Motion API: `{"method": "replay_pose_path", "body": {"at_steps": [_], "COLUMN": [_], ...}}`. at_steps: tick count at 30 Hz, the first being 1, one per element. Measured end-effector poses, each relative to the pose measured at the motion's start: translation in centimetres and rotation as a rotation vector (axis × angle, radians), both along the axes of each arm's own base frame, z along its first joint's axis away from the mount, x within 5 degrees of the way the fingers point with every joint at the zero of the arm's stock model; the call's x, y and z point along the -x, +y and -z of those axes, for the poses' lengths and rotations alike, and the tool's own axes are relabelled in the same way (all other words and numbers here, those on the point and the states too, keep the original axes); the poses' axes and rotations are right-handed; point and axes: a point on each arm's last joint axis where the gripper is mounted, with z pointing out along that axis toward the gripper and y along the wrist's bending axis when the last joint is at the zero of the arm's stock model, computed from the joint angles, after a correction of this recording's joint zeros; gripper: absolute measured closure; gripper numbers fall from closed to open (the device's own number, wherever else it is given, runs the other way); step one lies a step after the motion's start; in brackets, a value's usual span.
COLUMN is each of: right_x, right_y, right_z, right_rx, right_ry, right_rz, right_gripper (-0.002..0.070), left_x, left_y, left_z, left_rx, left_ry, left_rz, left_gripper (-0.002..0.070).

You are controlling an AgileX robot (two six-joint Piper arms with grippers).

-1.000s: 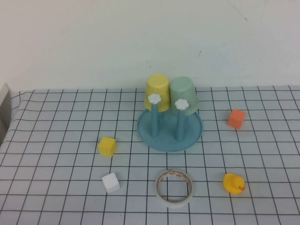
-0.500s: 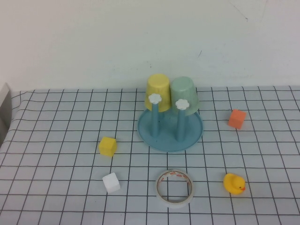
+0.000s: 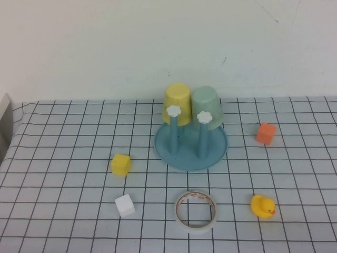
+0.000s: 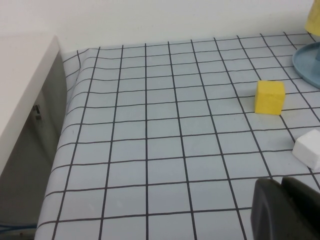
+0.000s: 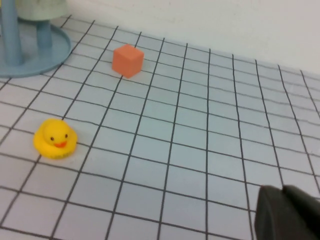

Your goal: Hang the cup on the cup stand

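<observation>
The mint-green cup sits inverted over a rear peg of the round blue cup stand, mouth down, right beside an inverted yellow cup on the neighbouring peg; the two cups appear to touch at their sides. Two front pegs stand bare, each capped with a white flower knob. The stand rests on a grid-patterned tablecloth before a plain white wall.

The left gripper is visible only in its own wrist view, as dark fingers pressed together with nothing between them, low over the cloth at the robot's left. A white cube lies just beyond this gripper, close by. A yellow cube lies further out past the white one, and the stand's blue rim lies further still, well apart from the gripper.

The right gripper is likewise seen only in its wrist view, fingers together and empty, low over the cloth at the robot's right. A yellow rubber duck sits well apart from it, across the cloth toward the stand. An orange cube lies beyond the duck, between it and the wall. The stand and cup lie further off again.

In the high view, a roll of tape lies flat on the cloth, on the robot's side of the stand, between the white cube and the duck.
</observation>
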Motion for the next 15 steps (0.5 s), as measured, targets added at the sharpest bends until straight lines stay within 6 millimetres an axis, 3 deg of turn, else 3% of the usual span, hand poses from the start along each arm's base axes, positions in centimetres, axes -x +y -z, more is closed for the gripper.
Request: {"method": "replay_pose_path", "body": {"at_steps": [7,15], "right_x": [0.0,0.02], "right_y": [-0.17,-0.6], "right_z": [0.02,0.03], "right_rx": [-0.137,-0.149], "right_ry": [0.003,0.001], "right_rz": [0.065,0.119], "right_gripper": [0.0678,0.0678], "left_x": [0.0,0.0], "left_y": [0.0,0.0], "left_z": [0.0,0.0], "left_rx": [0.0,0.0], "left_ry": [0.0,0.0], "left_rz": [0.0,0.0], "left_gripper": [0.0676,0.0676]}}
